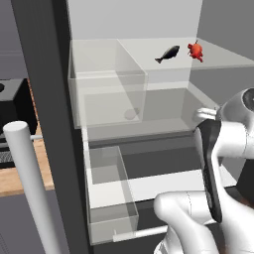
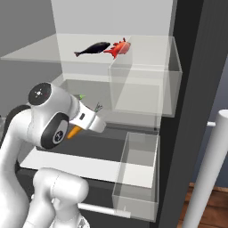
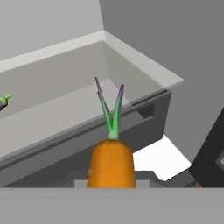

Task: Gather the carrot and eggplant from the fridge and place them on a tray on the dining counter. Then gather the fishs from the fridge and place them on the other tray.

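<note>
You have the carrot [image 3: 111, 164] clamped in the gripper [image 2: 91, 119]: the jaws are pinched narrow on its orange body, with the green top [image 3: 110, 109] sticking out ahead of the hand. In the right base view the orange tip shows under the wrist, just in front of the open fridge [image 2: 187, 67], over the middle shelf [image 2: 133, 120].

The step in hand looks like carrying the carrot out of the fridge toward a tray on the dining counter. Draw the hand straight back toward the near side first, keeping the carrot clear of the shelf lip below it and of the clear bin [image 2: 144, 87] to the right. Don't swing sideways until the wrist is clear of the door edge [image 1: 47, 99] on the left. Keep the grip firm; the carrot tapers, so it could slide if you loosen at all.

A green stem end, probably the eggplant [image 3: 3, 101], shows at the far left on that shelf. The dark fish [image 2: 92, 48] and a red one [image 2: 119, 47] lie together on the top shelf, for later.
</note>
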